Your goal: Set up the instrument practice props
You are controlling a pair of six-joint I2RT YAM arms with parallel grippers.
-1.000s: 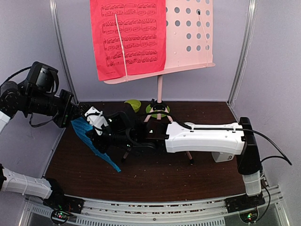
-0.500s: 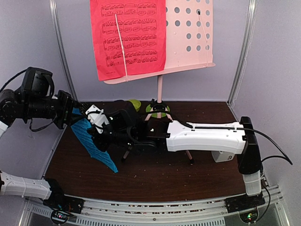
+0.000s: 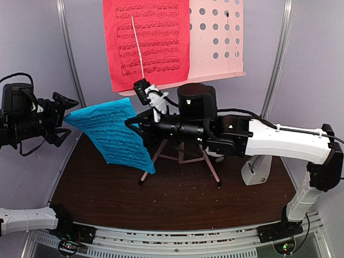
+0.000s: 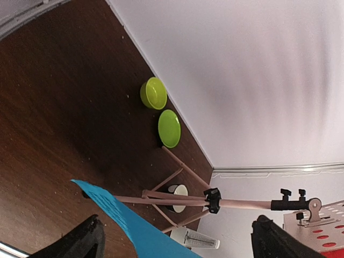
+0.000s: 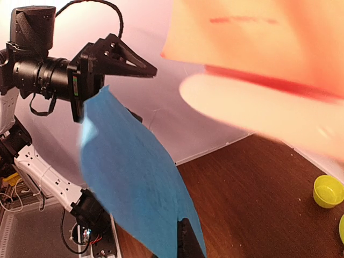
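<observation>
My right gripper [image 3: 133, 124] is shut on the right edge of the blue music sheet [image 3: 110, 134] and holds it raised above the table's left side. In the right wrist view the blue sheet [image 5: 129, 183] covers all but one dark finger [image 5: 185, 239]. My left gripper [image 3: 62, 116] stands wide open at the sheet's left corner. The blue sheet [image 4: 129, 226] passes between its fingers [image 4: 80, 242] ungripped. The red sheet [image 3: 148, 43] hangs on the pink music stand [image 3: 215, 37]. The metronome [image 4: 196, 239] lies by the tripod legs [image 4: 172, 200].
A green bowl [image 4: 153, 92] and a green plate [image 4: 169, 128] sit by the back wall. A white bowl with a black base [image 4: 177, 196] stands under the tripod. The right arm [image 3: 269, 137] stretches across the stand's legs. Frame posts rise at both back corners.
The left gripper opened, let go of the blue sheet and drew back left. The right arm moved right and turned the raised sheet to face the top camera.
</observation>
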